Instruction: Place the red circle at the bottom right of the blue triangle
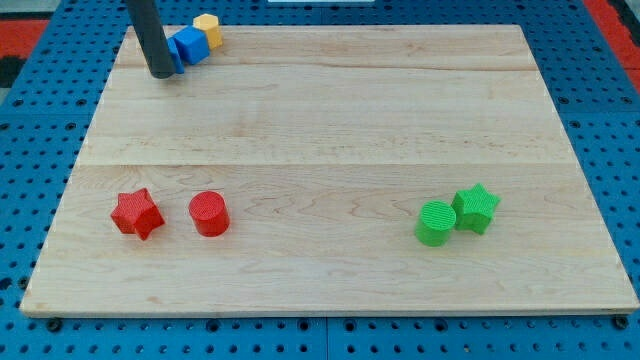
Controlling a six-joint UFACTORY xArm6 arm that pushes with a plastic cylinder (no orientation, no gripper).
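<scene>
Wooden board (330, 120): my jawless tip (162, 74) touches the blue triangle (188, 46) at eleven o'clock; dragging it could misplace the red circle (209, 213).

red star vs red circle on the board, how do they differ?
Shape: the red star-shaped block has points all round; the red circular block is a plain round cylinder.
Position: the star lies nearer the view's left edge; the circle sits just to its right, with a gap between them.
Outline: the star looks slightly wider than the circle.
Shared: same red, similar height, both low on the wooden board and far from my tip at the view's top left.
</scene>
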